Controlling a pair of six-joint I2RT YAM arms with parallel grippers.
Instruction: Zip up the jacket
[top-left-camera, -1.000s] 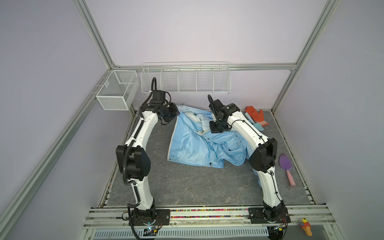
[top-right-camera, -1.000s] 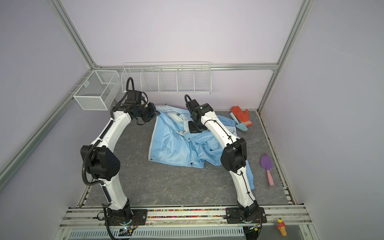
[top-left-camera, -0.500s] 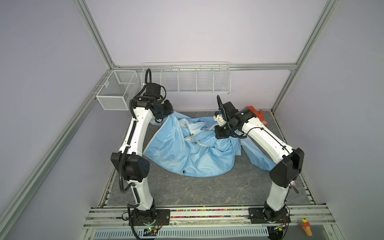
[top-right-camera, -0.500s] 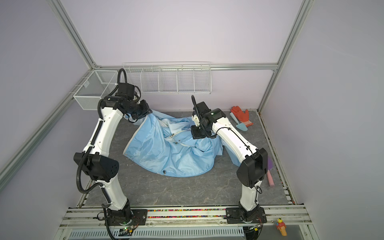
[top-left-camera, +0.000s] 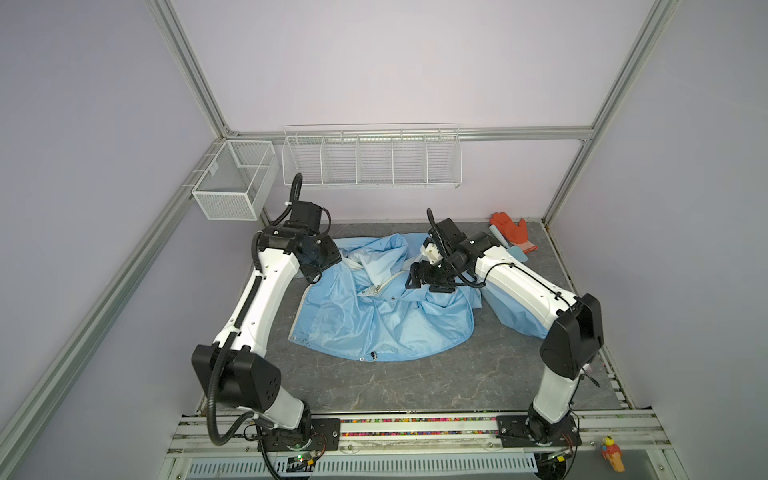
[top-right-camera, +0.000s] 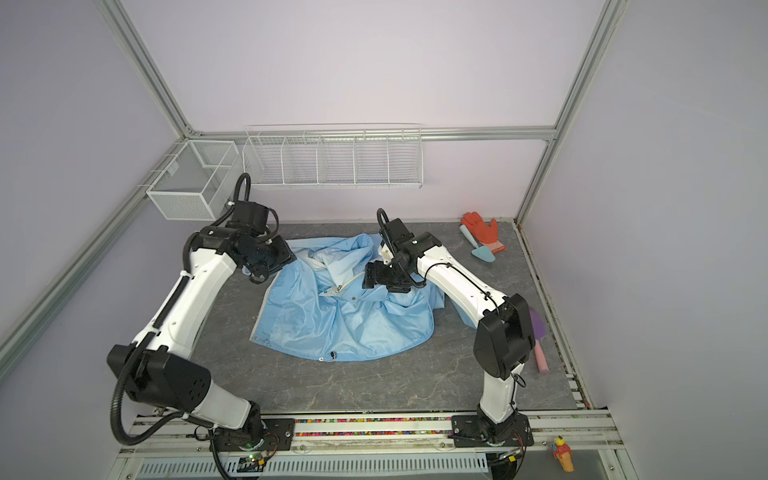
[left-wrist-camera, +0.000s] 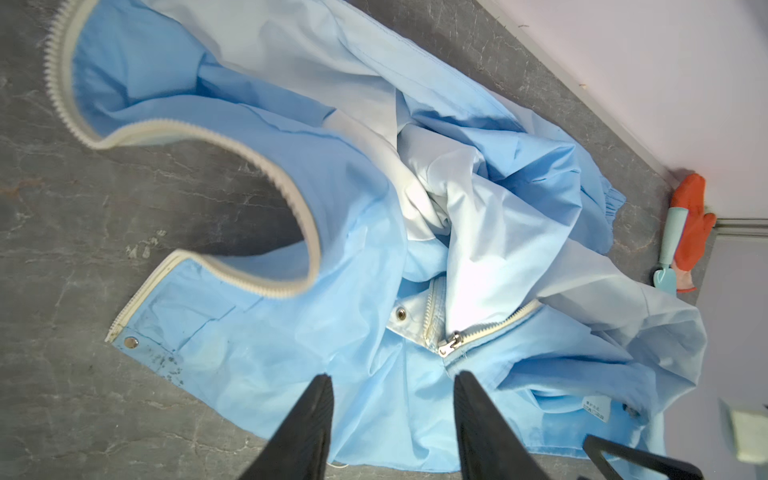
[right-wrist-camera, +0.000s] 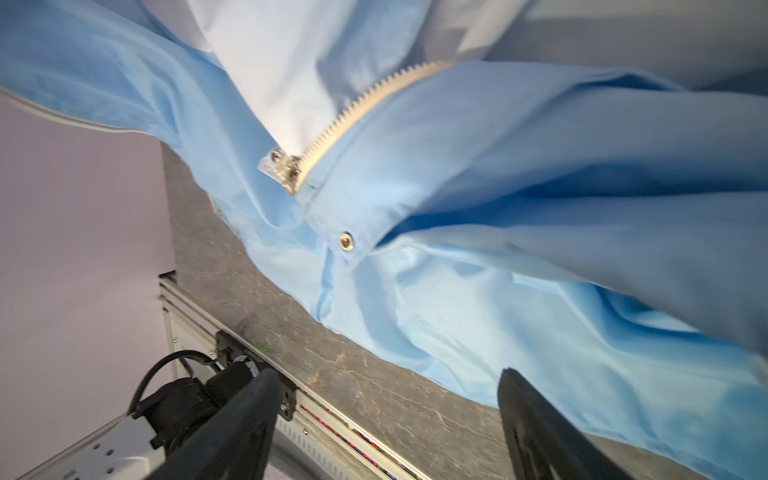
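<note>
1. Grey marbled tabletop (top-left-camera: 415, 386), lilac walls around it.
2. Left gripper (left-wrist-camera: 392, 376): fingers parted, empty, over the crumpled jacket (left-wrist-camera: 257, 353); zipper slider (left-wrist-camera: 451, 344) just past its tips.
3. Right gripper (right-wrist-camera: 386, 374): spread wide, empty, with the jacket beyond it, its zipper halves apart.
4. Orange glove (top-left-camera: 509, 226) lies well behind the right gripper.

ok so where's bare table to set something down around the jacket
Best: the wide bare strip of table between the jacket hem and the front rail. A narrower strip runs behind the jacket along the back wall. Crowded: back right corner, with the orange glove and blue spatula.
</note>
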